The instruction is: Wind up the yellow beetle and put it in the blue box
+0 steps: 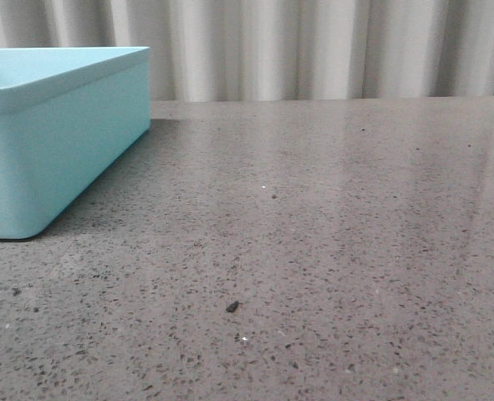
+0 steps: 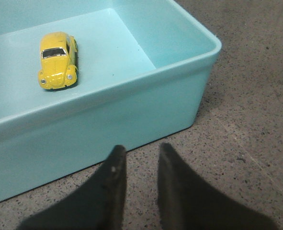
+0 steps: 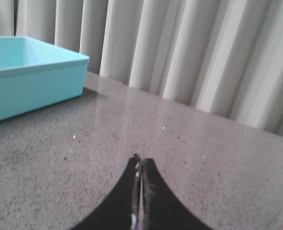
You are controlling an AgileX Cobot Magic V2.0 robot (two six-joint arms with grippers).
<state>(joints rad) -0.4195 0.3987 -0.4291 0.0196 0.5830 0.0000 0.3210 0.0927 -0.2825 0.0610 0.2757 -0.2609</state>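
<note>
- Beetle (image 2: 58, 60) sits inside the box (image 2: 131, 110), upright on all wheels on the box floor, near one inner wall, not touching it as far as I can tell.
- Left gripper (image 2: 139, 158): jaws parted a narrow gap, nothing between them. It is outside the box, just short of the near wall; the beetle is ahead of the jaws, beyond that wall and off to one side.
- Right gripper (image 3: 140, 165): jaws pressed together, empty. Hangs low over the table (image 3: 189, 158), box well ahead and to one side of the tips, curtain (image 3: 189, 57) behind.
- Front view: only a corner of the box and table show, no arm, no beetle visible there.
- Progress: storing looks done, since the toy is in the box and neither gripper holds it.
- Winding: can't be checked from these pictures; nothing shows whether the spring is wound.
- Left to do, my read: nothing on the object; at most park the arms.
- Risk: low, left tips close to the box wall, a forward nudge could shove the box.
</note>
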